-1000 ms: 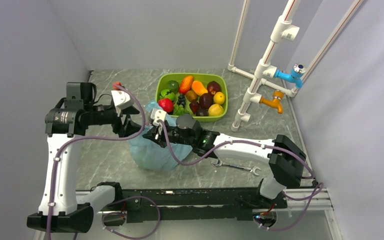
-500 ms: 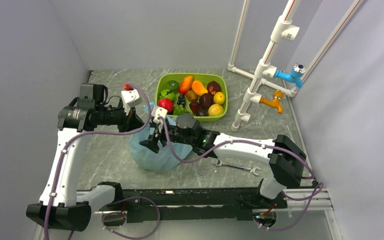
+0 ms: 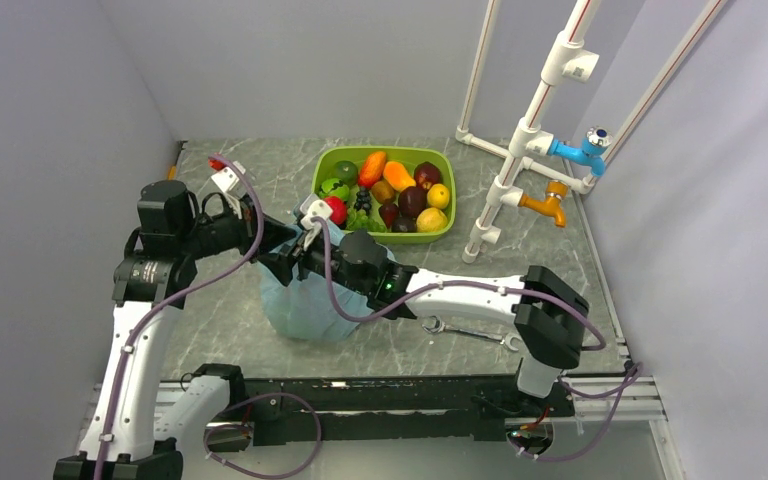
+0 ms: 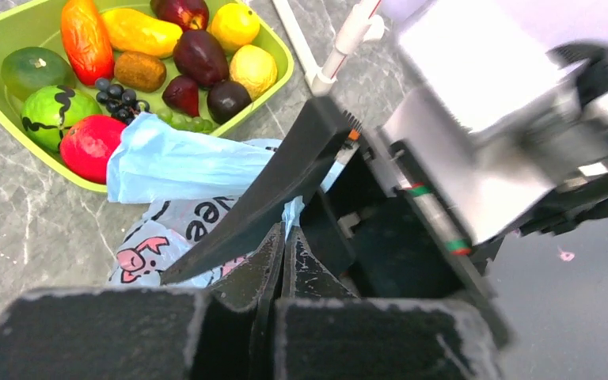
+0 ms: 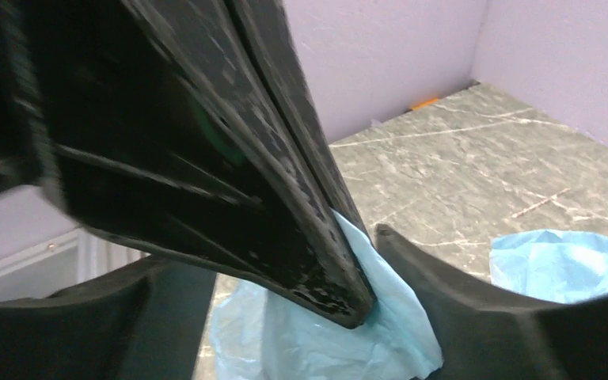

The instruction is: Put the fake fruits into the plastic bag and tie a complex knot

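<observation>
The light-blue plastic bag (image 3: 305,305) sits bulging on the table in front of the tray; its printed side (image 4: 158,237) and a loose flap (image 4: 178,162) show in the left wrist view. My left gripper (image 3: 278,250) (image 4: 286,231) is shut on a thin strip of the bag's plastic. My right gripper (image 3: 282,268) (image 5: 285,261) stands open, its fingers astride the left gripper's shut fingers (image 5: 301,206) and the blue plastic (image 5: 324,340). One right finger crosses low over the bag. Many fake fruits (image 3: 390,190) (image 4: 198,55) lie in the tray. No knot shows.
The lime-green tray (image 3: 442,232) (image 4: 279,49) stands just behind the bag. A white pipe frame (image 3: 520,150) with a blue and an orange valve rises at the back right. A wrench (image 3: 470,332) lies on the table under the right forearm. Pale lavender walls close in left and back.
My left gripper swung in over the bag and shut on its plastic. My right gripper let go, opened and slid left around the left gripper's fingers.
</observation>
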`<state>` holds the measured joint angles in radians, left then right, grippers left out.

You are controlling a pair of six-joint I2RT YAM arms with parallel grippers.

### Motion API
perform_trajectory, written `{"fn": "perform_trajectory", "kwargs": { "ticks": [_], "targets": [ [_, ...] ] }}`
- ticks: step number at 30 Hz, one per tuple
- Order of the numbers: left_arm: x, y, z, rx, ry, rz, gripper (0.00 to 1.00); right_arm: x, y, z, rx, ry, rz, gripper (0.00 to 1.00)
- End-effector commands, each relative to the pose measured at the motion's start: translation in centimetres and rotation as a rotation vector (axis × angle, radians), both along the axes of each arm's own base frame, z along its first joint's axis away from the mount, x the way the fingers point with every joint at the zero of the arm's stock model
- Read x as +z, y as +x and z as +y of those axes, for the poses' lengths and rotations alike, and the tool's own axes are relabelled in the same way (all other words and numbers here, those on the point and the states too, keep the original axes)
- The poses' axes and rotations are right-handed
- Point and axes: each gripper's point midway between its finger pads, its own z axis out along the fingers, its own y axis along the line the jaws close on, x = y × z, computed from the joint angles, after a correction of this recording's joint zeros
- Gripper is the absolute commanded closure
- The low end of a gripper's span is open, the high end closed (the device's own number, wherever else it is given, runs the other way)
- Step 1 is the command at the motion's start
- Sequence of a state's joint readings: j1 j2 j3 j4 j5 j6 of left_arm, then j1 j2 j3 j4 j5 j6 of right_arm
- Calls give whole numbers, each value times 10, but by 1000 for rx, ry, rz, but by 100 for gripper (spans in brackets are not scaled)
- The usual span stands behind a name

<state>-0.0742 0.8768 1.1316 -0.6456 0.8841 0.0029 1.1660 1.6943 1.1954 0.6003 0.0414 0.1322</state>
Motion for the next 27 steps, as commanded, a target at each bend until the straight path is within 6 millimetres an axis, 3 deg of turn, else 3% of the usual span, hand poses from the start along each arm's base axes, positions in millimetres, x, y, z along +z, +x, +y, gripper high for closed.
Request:
{"fn": "perform_trajectory", "kwargs": {
  "ticks": [1, 6, 11, 18, 27],
  "targets": [
    [23, -6, -7, -25, -108, 9, 100, -20, 13, 0, -58, 8, -47, 43],
    [30, -3, -4, -3, -133, 20, 100, -102, 11, -6, -41, -155, -58, 73],
    [22, 10, 10, 66, -98, 17, 100, -158, -4, -19, 17, -282, -64, 95],
    [9, 39, 55, 249, -66, 8, 100, -201, -19, -47, 53, -398, -41, 93],
    [42, 65, 80, 319, -91, -87, 100, -223, -26, -53, 84, -464, -37, 89]
  ]
}}
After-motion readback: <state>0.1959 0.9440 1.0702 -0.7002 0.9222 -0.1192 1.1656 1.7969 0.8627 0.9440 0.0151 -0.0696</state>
